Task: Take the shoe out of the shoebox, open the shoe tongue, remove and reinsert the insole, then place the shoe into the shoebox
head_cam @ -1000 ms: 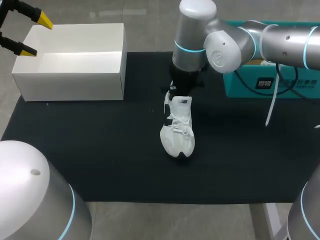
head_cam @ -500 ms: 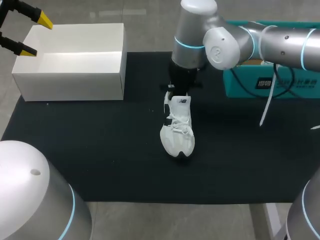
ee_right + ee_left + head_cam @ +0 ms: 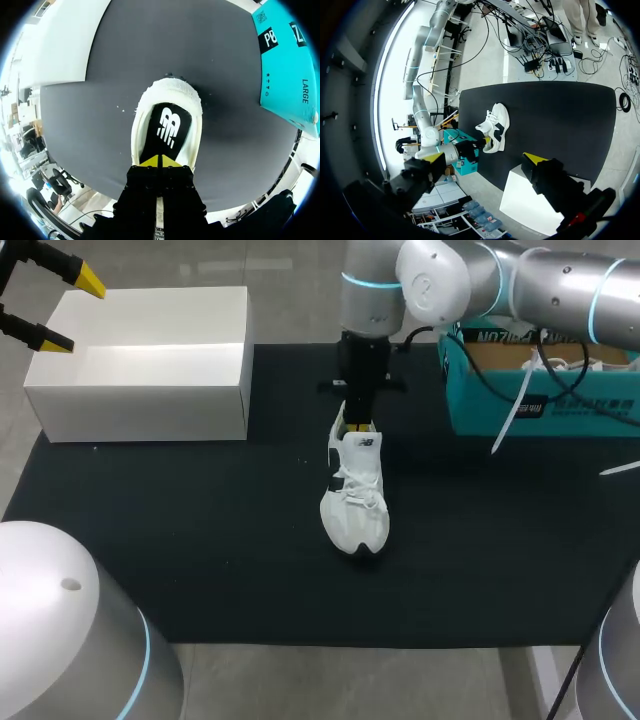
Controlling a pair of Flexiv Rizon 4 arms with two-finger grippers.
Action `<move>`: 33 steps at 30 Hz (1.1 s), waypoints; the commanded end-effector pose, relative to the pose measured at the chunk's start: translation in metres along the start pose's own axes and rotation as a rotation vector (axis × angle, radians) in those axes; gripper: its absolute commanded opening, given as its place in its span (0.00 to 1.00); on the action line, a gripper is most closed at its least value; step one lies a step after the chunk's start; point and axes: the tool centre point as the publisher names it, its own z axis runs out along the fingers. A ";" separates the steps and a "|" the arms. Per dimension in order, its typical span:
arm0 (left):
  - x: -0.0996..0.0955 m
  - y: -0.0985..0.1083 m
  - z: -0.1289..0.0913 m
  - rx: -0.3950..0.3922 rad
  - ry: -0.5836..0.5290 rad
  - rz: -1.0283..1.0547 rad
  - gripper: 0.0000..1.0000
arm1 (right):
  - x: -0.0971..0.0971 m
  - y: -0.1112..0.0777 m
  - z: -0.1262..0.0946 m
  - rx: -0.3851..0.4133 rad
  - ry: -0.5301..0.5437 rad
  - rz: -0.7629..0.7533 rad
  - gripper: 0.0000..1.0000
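Note:
A white shoe lies on the black mat, toe toward the front edge; the left wrist view shows this shoe far ahead. My right gripper hangs straight down over the heel opening. From the right wrist, the shoe's white rim surrounds a black insole bearing a white logo. There the right gripper is shut, its yellow tips pinched together at the visible insole's tongue end. My left gripper stands open above the white shoebox, at its far left end, holding nothing.
A teal cardboard box sits at the mat's back right, close to the right arm. The white shoebox takes up the back left corner. My left gripper looks down on the shoebox's far left corner.
My right arm has risen and drawn back from the shoe's heel, exposing its yellow tips and more of the teal box. The shoe and my left arm have kept their places.

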 end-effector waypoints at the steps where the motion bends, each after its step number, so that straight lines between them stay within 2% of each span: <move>1: -0.001 0.002 0.000 0.004 0.004 0.000 1.00 | 0.001 0.002 0.001 0.003 -0.001 -0.001 0.00; 2: -0.001 0.002 0.000 0.004 0.004 0.000 1.00 | 0.001 0.002 0.001 0.003 -0.001 -0.001 0.00; 6: -0.001 0.002 0.000 0.004 0.004 0.000 1.00 | 0.002 0.003 0.014 0.092 -0.081 -0.023 0.00; 13: -0.001 0.002 0.000 0.004 0.004 0.000 1.00 | 0.000 -0.002 0.014 0.133 -0.102 -0.036 0.00; 24: -0.001 0.002 0.000 0.004 0.004 0.000 1.00 | 0.005 -0.020 0.008 0.182 -0.128 -0.020 0.00; 26: -0.001 0.002 0.000 0.004 0.004 0.000 1.00 | 0.005 -0.023 0.005 0.185 -0.138 -0.012 0.10; 29: -0.001 0.002 0.000 0.004 0.004 0.000 1.00 | 0.004 -0.024 0.004 0.186 -0.136 -0.011 0.17; 30: -0.001 0.002 0.000 0.004 0.004 0.000 1.00 | 0.004 -0.024 0.005 0.187 -0.136 -0.009 0.25; 31: -0.001 0.002 0.000 0.004 0.004 0.000 1.00 | 0.004 -0.024 0.005 0.187 -0.136 -0.009 0.36; 32: -0.001 0.002 0.000 0.004 0.004 0.000 1.00 | 0.004 -0.025 0.005 0.188 -0.136 -0.007 0.53; 33: -0.001 0.002 0.000 0.004 0.004 0.000 1.00 | 0.004 -0.025 0.005 0.187 -0.135 -0.004 0.80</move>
